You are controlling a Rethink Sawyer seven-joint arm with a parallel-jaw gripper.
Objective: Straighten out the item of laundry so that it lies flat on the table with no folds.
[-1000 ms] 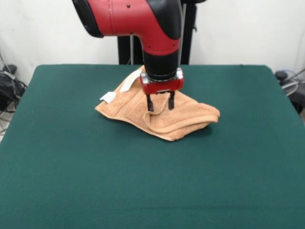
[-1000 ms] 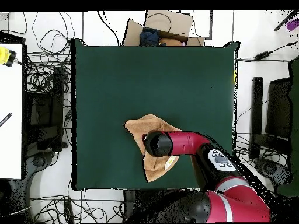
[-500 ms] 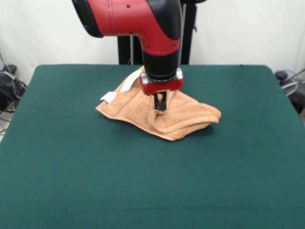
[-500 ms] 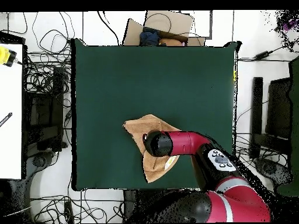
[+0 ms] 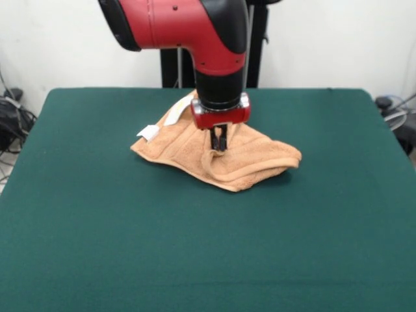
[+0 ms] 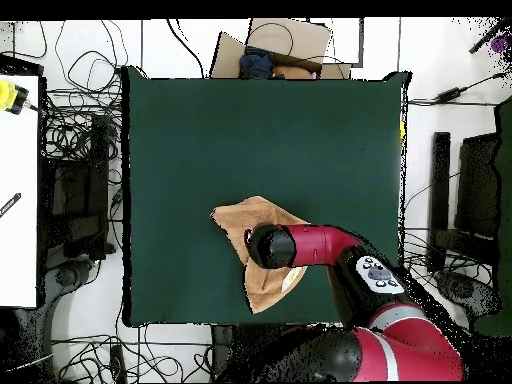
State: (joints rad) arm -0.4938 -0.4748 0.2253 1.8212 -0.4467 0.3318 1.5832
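Observation:
The tan-orange towel (image 5: 247, 159) lies folded and rumpled on the dark green table (image 5: 195, 260), towards its far side. Its white label (image 5: 147, 133) and white loop (image 5: 174, 114) show at its left edge. My gripper (image 5: 219, 147) stands straight down over the towel's middle, shut on a raised fold of the towel. In the overhead view the towel (image 6: 240, 215) lies near the table's bottom edge (image 6: 200, 322), and my arm (image 6: 300, 245) covers its middle and hides the gripper.
Cables and equipment lie on the floor around the table (image 6: 75, 160). A cardboard box (image 6: 280, 45) sits beyond the table's top edge in the overhead view. A white surface (image 6: 18, 190) stands at the left.
The gripper's fingers closed from open onto a fold at the towel's middle between one second and half a second ago. Nothing has moved since then.

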